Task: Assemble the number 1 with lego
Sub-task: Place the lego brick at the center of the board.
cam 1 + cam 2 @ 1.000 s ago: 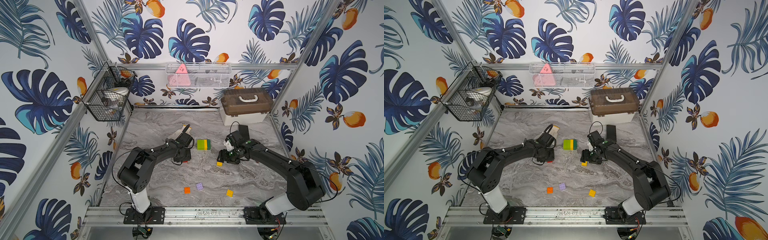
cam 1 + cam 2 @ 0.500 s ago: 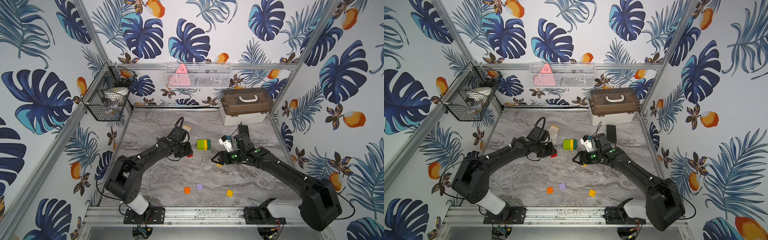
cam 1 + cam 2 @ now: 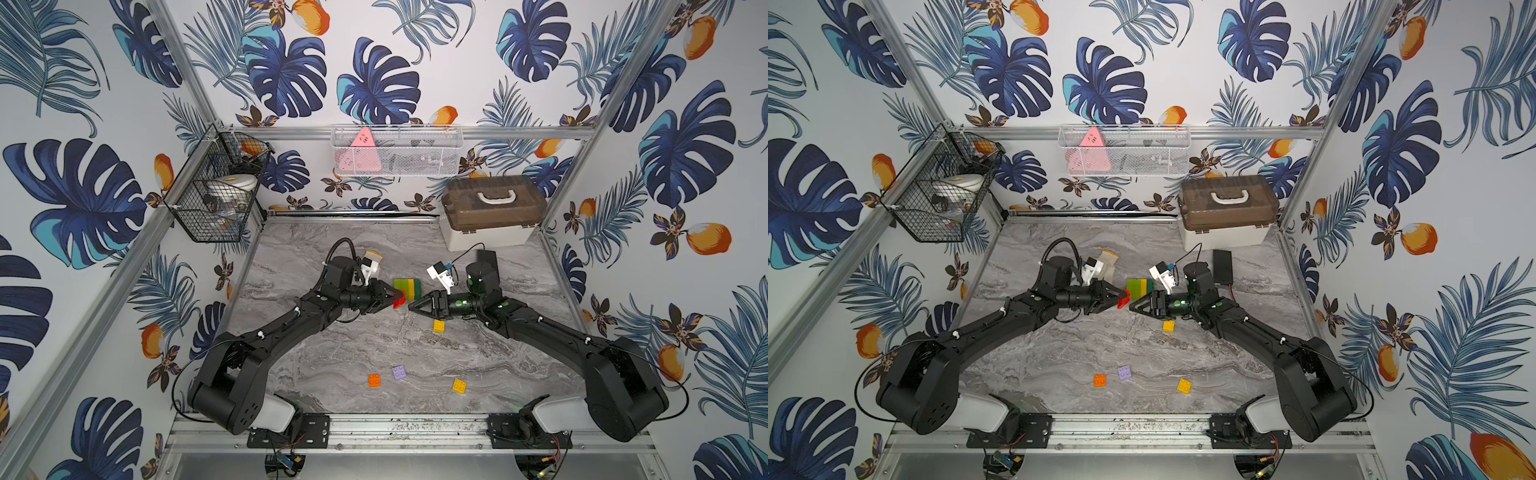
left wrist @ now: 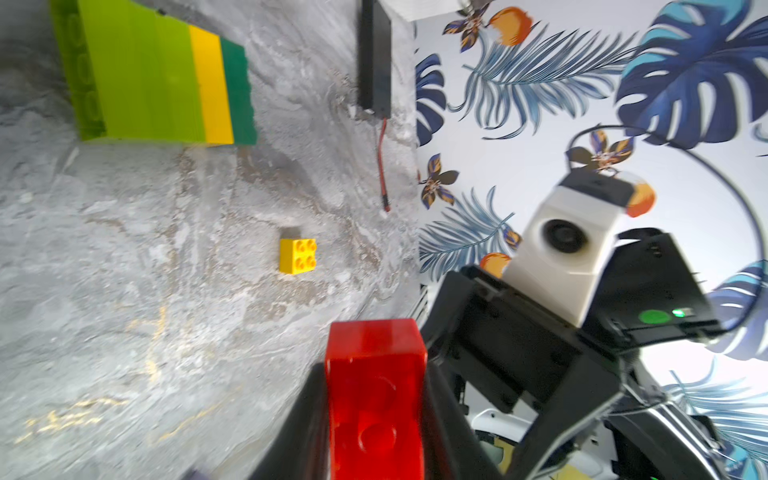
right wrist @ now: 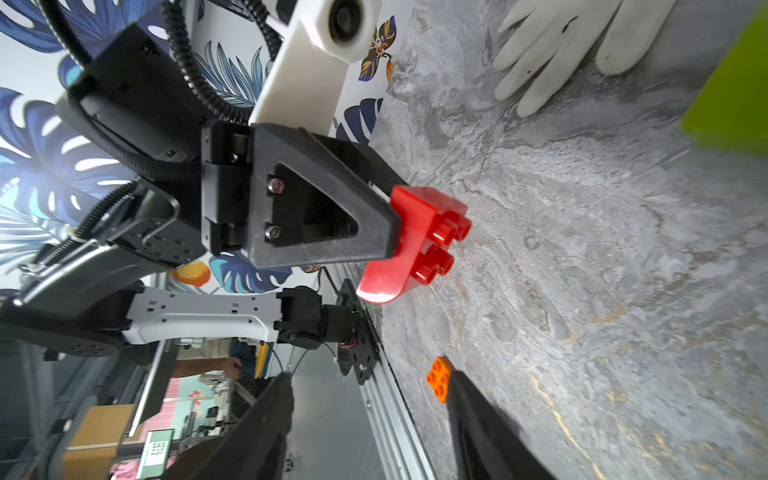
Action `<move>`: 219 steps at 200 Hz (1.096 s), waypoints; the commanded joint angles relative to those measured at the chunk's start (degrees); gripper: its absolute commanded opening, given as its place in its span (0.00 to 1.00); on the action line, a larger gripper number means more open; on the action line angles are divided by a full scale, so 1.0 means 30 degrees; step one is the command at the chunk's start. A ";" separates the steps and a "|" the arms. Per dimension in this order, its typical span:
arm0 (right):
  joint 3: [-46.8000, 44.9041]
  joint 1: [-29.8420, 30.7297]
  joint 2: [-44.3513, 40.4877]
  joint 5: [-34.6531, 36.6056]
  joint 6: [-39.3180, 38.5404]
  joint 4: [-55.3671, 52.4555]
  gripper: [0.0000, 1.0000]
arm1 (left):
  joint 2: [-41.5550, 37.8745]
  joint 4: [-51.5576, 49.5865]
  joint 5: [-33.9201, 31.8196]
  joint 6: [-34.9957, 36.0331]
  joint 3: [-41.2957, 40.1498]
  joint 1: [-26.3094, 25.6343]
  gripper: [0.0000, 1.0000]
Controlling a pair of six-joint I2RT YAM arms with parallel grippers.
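My left gripper (image 3: 395, 298) (image 4: 374, 374) is shut on a red lego brick (image 3: 400, 299) (image 4: 376, 395) (image 5: 419, 241), held off the table with its studs sideways. Facing it tip to tip, a short gap away, my right gripper (image 3: 412, 308) (image 5: 370, 415) stands open and empty. Just behind them a lime-yellow-dark green stacked block (image 3: 407, 287) (image 3: 1139, 287) (image 4: 166, 79) lies on its side. A yellow brick (image 3: 439, 326) (image 4: 297, 256) sits below the right gripper. Orange (image 3: 374, 380) (image 5: 439, 376), lilac (image 3: 399, 372) and yellow (image 3: 459, 386) bricks lie near the front.
A white glove (image 3: 1108, 262) (image 5: 561, 41) lies behind the left wrist. A black device (image 3: 1222, 266) (image 4: 375, 58) with a red wire lies behind the right arm. A lidded storage box (image 3: 492, 216) stands at the back right; a wire basket (image 3: 220, 195) hangs on the left wall.
My left gripper has lifted the red brick and carried it right, toward the stacked block. My right gripper has left the yellow brick, turned to point at the red one, and narrowed a little.
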 commanded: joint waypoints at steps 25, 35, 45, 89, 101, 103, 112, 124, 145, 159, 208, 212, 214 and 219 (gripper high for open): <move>-0.0962 -0.0303 0.0720 -0.0829 0.6324 0.6731 0.64 | -0.0749 0.6153 -0.0065 -0.3404 -0.0612 0.0076 0.21; -0.1195 -0.0495 0.0939 -0.0899 0.7493 0.8052 0.64 | -0.0807 0.6630 -0.0043 -0.3711 -0.0780 0.0069 0.21; -0.1323 -0.0604 0.1191 -0.0976 0.8589 0.9473 0.63 | -0.0839 0.7201 -0.0015 -0.4052 -0.0992 0.0091 0.21; -0.1310 -0.0700 0.1886 -0.1246 1.1206 1.2657 0.58 | -0.0668 0.8239 0.0209 -0.4615 -0.1387 0.0042 0.19; -0.1273 -0.0700 0.1748 -0.1176 1.1148 1.2422 0.58 | -0.0492 0.8883 0.0320 -0.5043 -0.1487 0.0064 0.18; -0.1293 -0.0700 0.1745 -0.1163 1.1162 1.2427 0.58 | -0.0453 0.9005 0.0355 -0.5118 -0.1531 0.0038 0.18; -0.1280 -0.0700 0.1687 -0.1131 1.1287 1.2559 0.59 | -0.0330 0.9629 0.0366 -0.5491 -0.1630 0.0010 0.18; -0.1272 -0.0700 0.1686 -0.1083 1.1591 1.2914 0.58 | -0.0231 1.0111 0.0366 -0.5737 -0.1752 -0.0033 0.17; -0.1251 -0.0699 0.1823 -0.0905 1.2150 1.3620 0.51 | 0.0005 1.0580 0.0446 -0.5963 -0.1863 -0.0191 0.16; -0.1195 -0.0700 0.1968 -0.0875 1.2439 1.4008 0.48 | 0.0131 1.1302 0.0360 -0.6405 -0.2009 -0.0337 0.16; -0.1203 -0.0692 0.2341 -0.0640 1.2998 1.4611 0.46 | 0.0025 1.1554 0.0193 -0.6684 -0.2011 -0.0619 0.15; -0.1220 -0.0685 0.2330 -0.0617 1.3003 1.4603 0.46 | 0.0003 1.1522 0.0198 -0.6678 -0.2004 -0.0633 0.15; -0.1228 -0.0697 0.2330 -0.0605 1.2996 1.4605 0.46 | 0.0008 1.1488 0.0192 -0.6676 -0.1998 -0.0656 0.15; -0.1249 -0.0700 0.2307 -0.0546 1.2998 1.4610 0.46 | -0.0034 1.1450 0.0207 -0.6667 -0.1989 -0.0649 0.15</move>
